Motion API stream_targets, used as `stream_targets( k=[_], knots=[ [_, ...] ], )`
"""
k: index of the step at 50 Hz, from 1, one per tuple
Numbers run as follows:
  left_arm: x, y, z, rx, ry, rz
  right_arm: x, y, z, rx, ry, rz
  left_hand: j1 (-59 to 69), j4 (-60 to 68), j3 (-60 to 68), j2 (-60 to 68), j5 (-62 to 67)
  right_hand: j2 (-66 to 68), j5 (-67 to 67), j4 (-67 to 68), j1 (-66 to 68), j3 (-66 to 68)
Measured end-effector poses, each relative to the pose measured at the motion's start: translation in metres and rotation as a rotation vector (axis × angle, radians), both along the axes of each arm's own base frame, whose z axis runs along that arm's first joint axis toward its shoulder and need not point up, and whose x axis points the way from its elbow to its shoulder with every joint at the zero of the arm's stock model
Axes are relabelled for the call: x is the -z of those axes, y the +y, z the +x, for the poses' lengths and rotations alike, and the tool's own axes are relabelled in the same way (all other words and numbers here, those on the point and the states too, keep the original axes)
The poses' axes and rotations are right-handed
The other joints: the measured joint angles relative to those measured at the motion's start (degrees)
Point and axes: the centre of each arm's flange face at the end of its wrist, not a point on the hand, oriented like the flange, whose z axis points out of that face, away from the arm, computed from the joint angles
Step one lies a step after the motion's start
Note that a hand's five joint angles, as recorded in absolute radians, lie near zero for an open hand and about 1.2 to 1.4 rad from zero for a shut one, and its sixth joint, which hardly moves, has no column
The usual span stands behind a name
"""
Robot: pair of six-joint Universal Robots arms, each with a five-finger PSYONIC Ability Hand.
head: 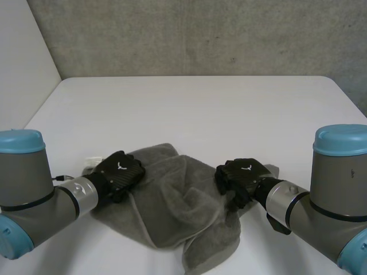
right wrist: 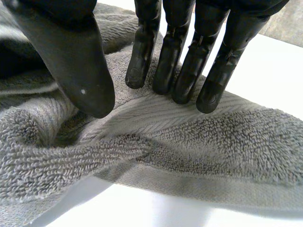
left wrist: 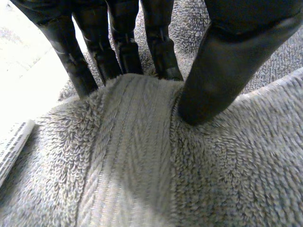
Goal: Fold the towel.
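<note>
A grey towel [head: 172, 200] lies rumpled on the white table [head: 200, 109] near its front edge. My left hand [head: 117, 172] is at the towel's left edge. In the left wrist view its fingers [left wrist: 118, 47] stand behind a raised ridge of towel [left wrist: 142, 165] and the thumb [left wrist: 222, 71] presses the ridge from the other side, pinching it. My right hand [head: 243, 175] is at the towel's right edge. Its fingers [right wrist: 189, 61] and thumb [right wrist: 75, 56] are curled onto a gathered fold of the towel [right wrist: 189, 151], whose edge hangs a little above the table.
A small white label [head: 92, 162] lies on the table just left of my left hand, beside the towel's edge [left wrist: 12, 142]. The table's far half is bare, backed by a grey wall [head: 200, 34].
</note>
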Motion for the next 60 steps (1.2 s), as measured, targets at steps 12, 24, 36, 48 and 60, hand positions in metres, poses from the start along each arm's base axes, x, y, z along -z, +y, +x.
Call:
stream_targets(
  k=[12, 24, 36, 48, 60],
  knots=[
    [-0.011, -0.011, 0.007, -0.055, -0.031, -0.064, 0.0, 0.0, 0.0, -0.001, -0.001, 0.003, 9.4, 14.2, 13.2, 12.1, 6.3, 0.1, 0.1, 0.0, 0.1, 0.1],
    [-0.056, -0.018, 0.025, -0.129, 0.013, -0.186, 0.0, 0.006, 0.003, -0.041, -0.02, 0.025, 9.4, 14.3, 13.6, 12.1, 6.6, -0.6, -0.6, -0.5, -0.6, -0.6],
    [-0.08, -0.01, 0.047, -0.223, 0.09, -0.214, 0.002, 0.025, 0.011, -0.077, -0.027, 0.055, 9.4, 14.8, 14.3, 12.0, 8.3, -29.2, -32.0, -30.3, -28.9, -29.9],
    [-0.082, -0.009, 0.051, -0.293, 0.209, -0.132, 0.012, 0.041, 0.027, -0.118, -0.057, 0.087, 9.8, 14.8, 14.7, 12.0, 8.3, -29.2, -30.5, -30.5, -29.0, -29.8],
    [-0.083, -0.011, 0.052, -0.278, 0.313, -0.053, 0.038, 0.042, 0.037, -0.15, -0.037, 0.085, 9.8, 15.0, 15.1, 12.0, 8.3, -2.2, -3.0, -3.2, -2.6, -3.3]
  ],
)
